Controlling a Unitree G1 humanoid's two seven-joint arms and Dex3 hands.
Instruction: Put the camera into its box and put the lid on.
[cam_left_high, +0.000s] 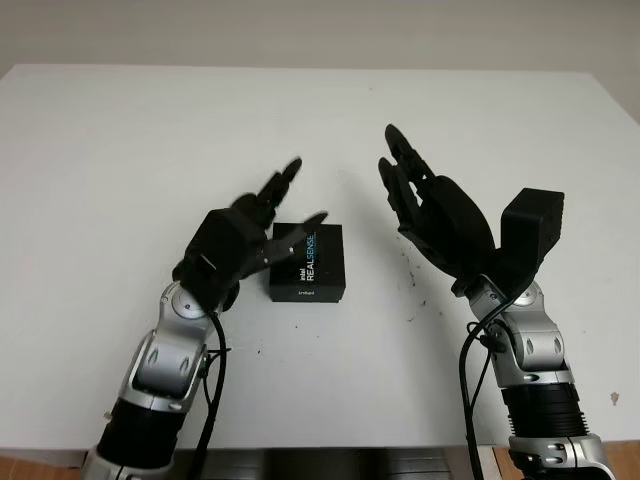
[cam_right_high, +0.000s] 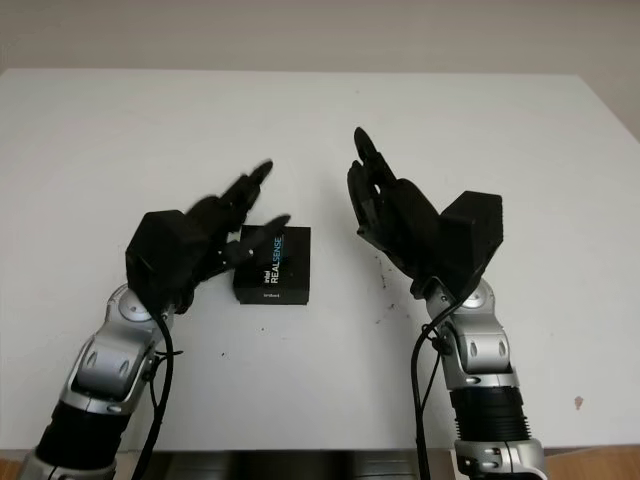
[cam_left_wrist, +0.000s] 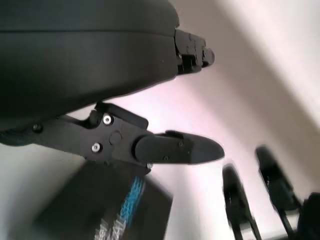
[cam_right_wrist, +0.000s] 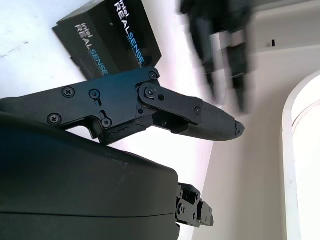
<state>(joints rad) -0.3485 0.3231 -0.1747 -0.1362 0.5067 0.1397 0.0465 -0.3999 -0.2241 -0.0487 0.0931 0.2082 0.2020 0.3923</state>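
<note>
The box (cam_left_high: 307, 262) is a small, flat, square black carton, lid on and closed, lying flat on the white bench (cam_left_high: 120, 150) near its middle. Its top face carries white and blue lettering reading "intel REALSENSE", running along one side of the lid. The box sits squarely, its edges roughly in line with the bench edges, with bare bench surface around it on the far and near sides.

White table (cam_left_high: 120, 150), small dark specks (cam_left_high: 418, 285)
</note>
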